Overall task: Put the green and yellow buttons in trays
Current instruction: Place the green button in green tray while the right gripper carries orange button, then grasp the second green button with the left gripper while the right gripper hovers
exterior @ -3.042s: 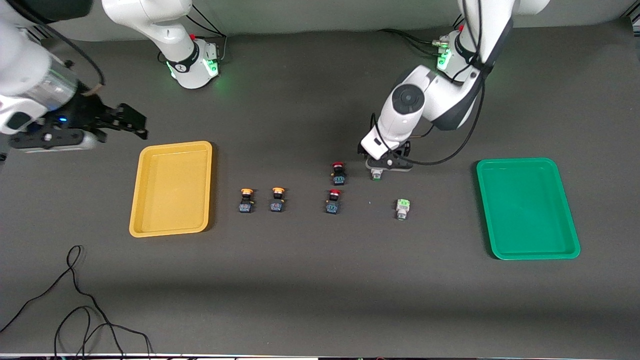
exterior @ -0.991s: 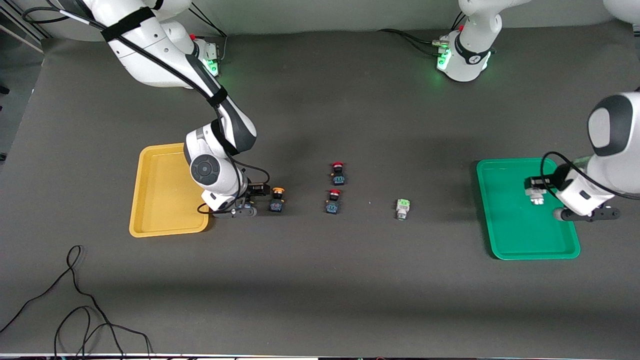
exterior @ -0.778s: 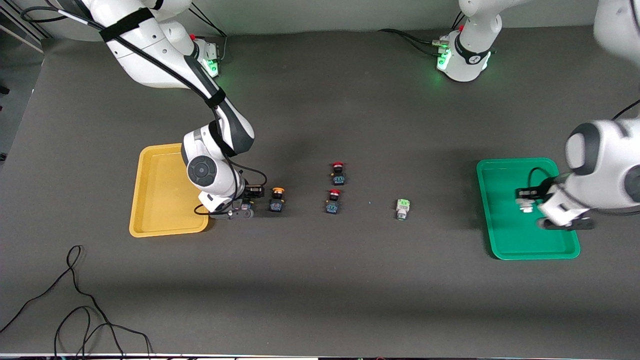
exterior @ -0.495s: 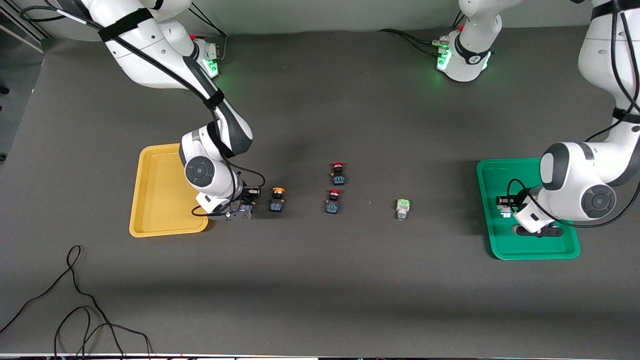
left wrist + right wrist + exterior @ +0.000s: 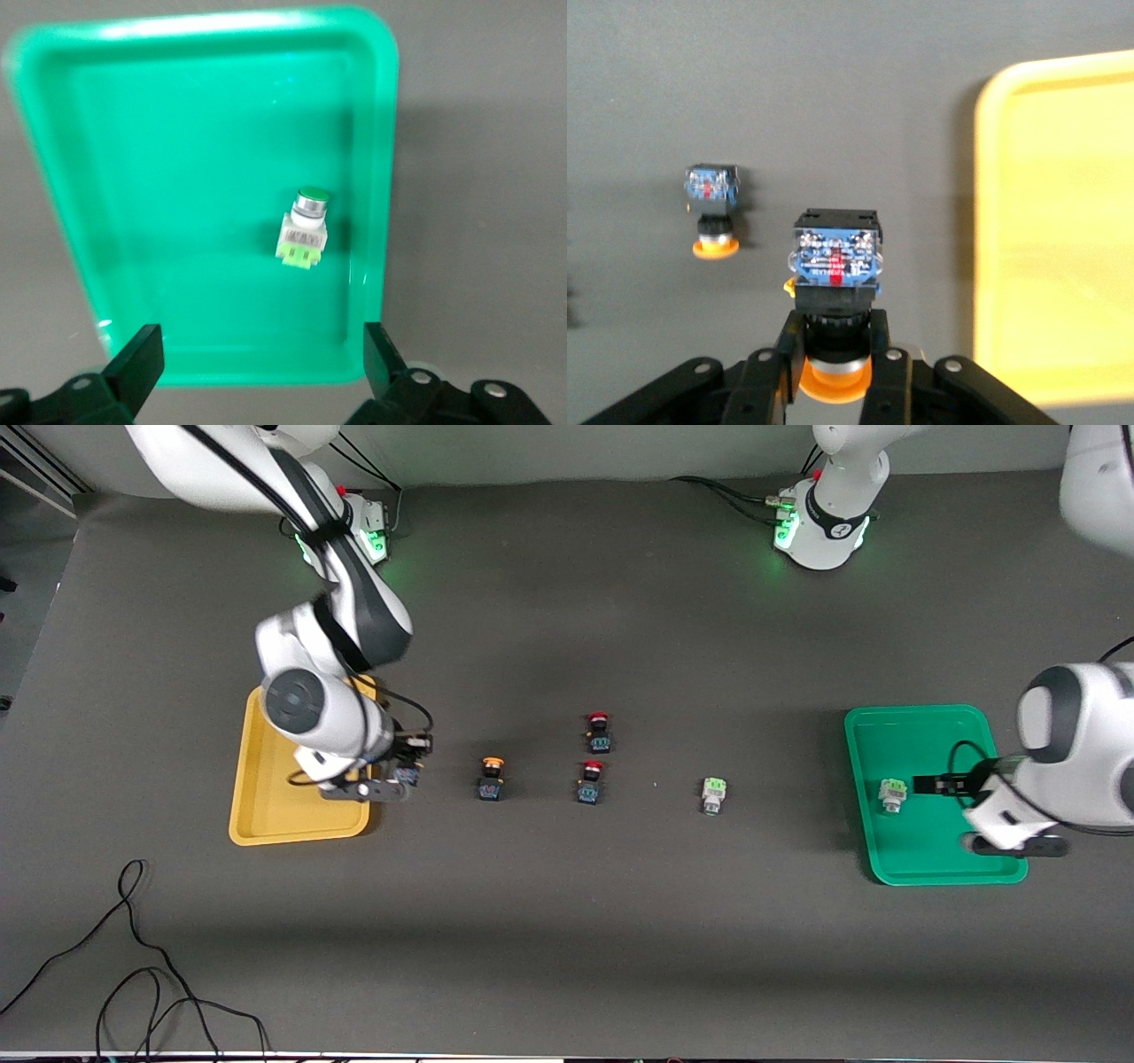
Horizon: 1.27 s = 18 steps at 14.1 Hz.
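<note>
Progress: one green button [image 5: 892, 794] lying in green tray [image 5: 939, 864], released by left tool [image 5: 257, 372], jaws spread above it. One yellow button [image 5: 834, 266] clenched in right tool [image 5: 390, 778], lifted beside yellow tray [image 5: 266, 828]. Left to do: second yellow button [image 5: 490, 778] and second green button [image 5: 713, 794], resting on dark tabletop [image 5: 567, 939] with two red buttons [image 5: 594, 757] between. Loose cables [image 5: 133, 974] near camera edge.

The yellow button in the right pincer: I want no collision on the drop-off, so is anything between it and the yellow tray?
Nothing visible. The right pincer, shut on the yellow button, is up beside the yellow tray; the tray's inside looks bare.
</note>
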Motion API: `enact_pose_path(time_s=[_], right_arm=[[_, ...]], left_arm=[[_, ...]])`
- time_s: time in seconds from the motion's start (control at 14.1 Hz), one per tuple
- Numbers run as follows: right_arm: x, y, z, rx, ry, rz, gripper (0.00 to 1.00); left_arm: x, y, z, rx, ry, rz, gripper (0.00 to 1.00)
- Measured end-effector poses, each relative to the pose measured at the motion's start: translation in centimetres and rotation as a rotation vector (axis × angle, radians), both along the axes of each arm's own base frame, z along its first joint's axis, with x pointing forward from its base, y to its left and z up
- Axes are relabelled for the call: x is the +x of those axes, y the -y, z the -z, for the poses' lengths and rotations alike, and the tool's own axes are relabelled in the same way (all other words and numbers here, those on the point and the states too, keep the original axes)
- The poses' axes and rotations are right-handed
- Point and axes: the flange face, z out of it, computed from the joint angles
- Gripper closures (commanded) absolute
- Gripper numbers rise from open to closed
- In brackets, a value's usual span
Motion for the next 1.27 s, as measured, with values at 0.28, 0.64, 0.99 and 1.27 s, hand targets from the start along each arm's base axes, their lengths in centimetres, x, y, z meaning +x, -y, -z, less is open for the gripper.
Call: enact_pose_path(time_s=[0.28,0.64,0.99,1.27], right_arm=[[0.5,9.0,-5.2,0.015,-0.023,-0.085,1.00],[1.0,25.1,-2.9,0.060,-0.036,-0.224,1.00],[-1.0,26.8,5.5,0.020,0.030,-0.249,1.00],[-2.8,27.1,12.4,-0.033,0.053,-0.256,1.00]], left_arm=[[0.4,6.1,-5.1,-0.027,0.061,0.032,0.00],[-2.5,26.5,-0.7,-0.015,0.112,-0.056,0.00],[-6.7,36.4,0.5,-0.024,0.144,0.019,0.00],[-7.5,34.8,6.7,-0.016,0.200,0.053,0.00]])
